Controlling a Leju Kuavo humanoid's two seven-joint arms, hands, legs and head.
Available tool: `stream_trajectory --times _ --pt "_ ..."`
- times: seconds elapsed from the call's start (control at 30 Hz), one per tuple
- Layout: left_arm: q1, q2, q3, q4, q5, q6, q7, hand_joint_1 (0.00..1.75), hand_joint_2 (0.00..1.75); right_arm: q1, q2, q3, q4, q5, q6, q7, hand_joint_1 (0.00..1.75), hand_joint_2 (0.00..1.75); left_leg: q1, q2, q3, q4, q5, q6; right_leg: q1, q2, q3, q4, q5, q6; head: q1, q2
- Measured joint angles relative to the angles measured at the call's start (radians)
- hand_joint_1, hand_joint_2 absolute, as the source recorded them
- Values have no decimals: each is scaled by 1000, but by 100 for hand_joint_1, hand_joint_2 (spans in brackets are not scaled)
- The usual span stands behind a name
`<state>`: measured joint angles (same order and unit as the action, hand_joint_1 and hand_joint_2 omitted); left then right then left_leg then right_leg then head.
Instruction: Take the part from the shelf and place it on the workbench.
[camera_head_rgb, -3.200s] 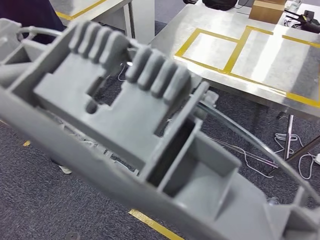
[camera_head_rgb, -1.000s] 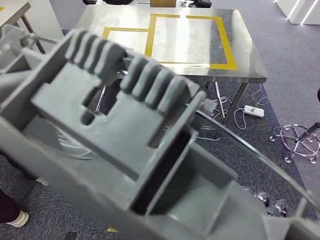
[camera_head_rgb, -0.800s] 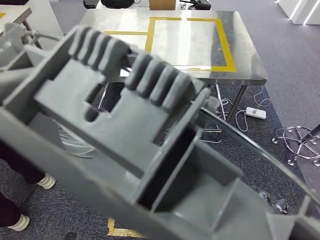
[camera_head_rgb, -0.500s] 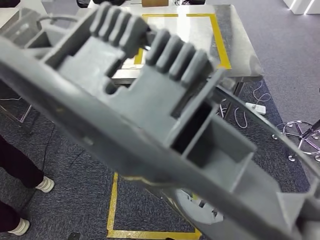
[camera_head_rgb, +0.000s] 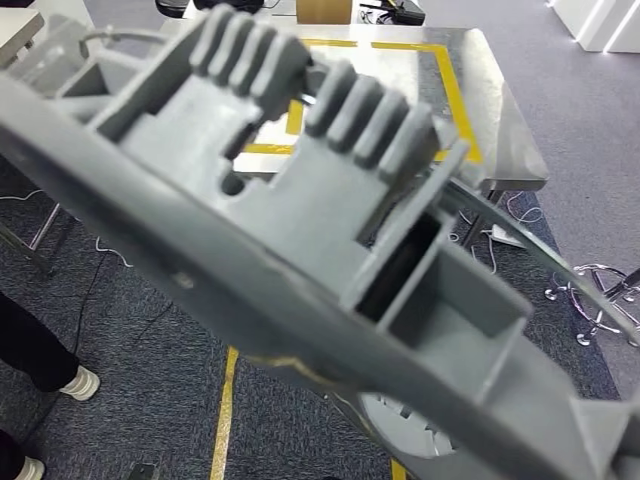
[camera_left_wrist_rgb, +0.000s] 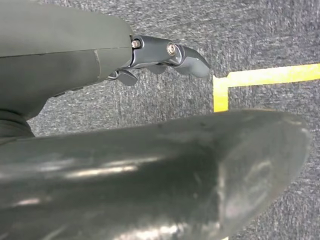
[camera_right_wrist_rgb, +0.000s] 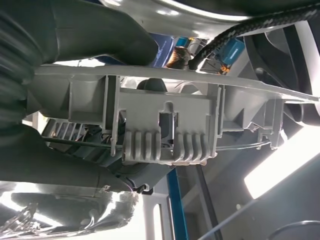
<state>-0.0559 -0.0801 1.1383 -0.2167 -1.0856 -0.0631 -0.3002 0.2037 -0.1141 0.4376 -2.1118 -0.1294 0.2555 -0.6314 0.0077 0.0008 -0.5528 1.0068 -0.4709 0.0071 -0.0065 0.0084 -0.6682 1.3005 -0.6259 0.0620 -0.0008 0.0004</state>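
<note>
A big grey moulded plastic part (camera_head_rgb: 302, 230), with two rows of ribs and open box pockets, is held up slantwise close in front of the head camera. Beyond it stands the metal workbench (camera_head_rgb: 502, 120), marked with yellow tape (camera_head_rgb: 455, 100). In the right wrist view my right hand (camera_right_wrist_rgb: 75, 35) grips the part (camera_right_wrist_rgb: 166, 120) between its thick thumb and the fingers (camera_right_wrist_rgb: 56, 160). My left hand (camera_left_wrist_rgb: 94, 55) is empty, with a dark finger (camera_left_wrist_rgb: 177, 52) stretched out over the carpet.
A person's dark trouser leg and white shoe (camera_head_rgb: 75, 382) are at the lower left. A chrome chair base (camera_head_rgb: 596, 290) stands on the carpet at the right. Yellow floor tape (camera_head_rgb: 224, 420) runs below the part. A cardboard box (camera_head_rgb: 323, 10) sits at the bench's far edge.
The whole view has swung as I turned and walked: the workbench now lies straight ahead. The part sits higher in the picture, still held in my right hand.
</note>
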Motion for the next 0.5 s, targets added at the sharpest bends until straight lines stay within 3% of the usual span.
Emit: stream_trajectory --times 0.03,0.07,0.17,0.2,0.23,0.3,0.37,0.43,0.5 --pt "1 0 0 0 0 0 0 0 0 0 0 0 0 0 -2 0 175 175 0 0 12 0 -9 0 0 0 -23 12 0 -1 1 0" --pt "2 0 0 0 0 0 0 0 0 0 0 0 0 0 -3 0 175 175 0 -1 27 0 -20 -1 0 0 -29 -12 21 -3 1 0" --pt "2 0 0 0 -2 -1 0 0 0 0 0 0 0 -1 -6 1 175 175 -2 -2 70 0 -56 -10 2 -3 -1 -189 171 -14 3 0" --pt "2 0 0 0 -3 -2 0 0 0 0 0 0 0 -1 -6 1 175 175 -3 -2 76 -1 -64 -15 3 -4 5 -228 206 -19 3 0" --pt "2 1 0 0 -4 -2 -1 0 0 -1 0 0 0 -1 -8 1 175 175 -4 -2 80 -2 -68 -21 5 -4 6 -246 224 -24 2 0" --pt "0 2 0 0 -7 -3 -2 0 0 -3 0 0 0 0 -10 1 175 175 -6 -2 83 1 -67 -33 4 -1 14 -252 221 -34 1 0" --pt "-4 2 0 0 -8 -3 -5 0 0 -7 0 0 0 0 -13 0 175 175 -6 -2 52 59 -57 -43 0 0 29 -259 213 -43 0 0" --pt "-5 1 0 0 -10 -4 -9 0 0 -11 1 0 0 0 -16 0 175 175 -5 -2 -25 176 -84 -52 -3 0 45 -265 201 -51 0 0" --pt "-3 0 0 0 -11 -4 -11 0 0 -13 1 0 0 0 -16 0 175 175 -4 -2 -102 268 -143 -57 -3 2 63 -267 185 -55 0 0"
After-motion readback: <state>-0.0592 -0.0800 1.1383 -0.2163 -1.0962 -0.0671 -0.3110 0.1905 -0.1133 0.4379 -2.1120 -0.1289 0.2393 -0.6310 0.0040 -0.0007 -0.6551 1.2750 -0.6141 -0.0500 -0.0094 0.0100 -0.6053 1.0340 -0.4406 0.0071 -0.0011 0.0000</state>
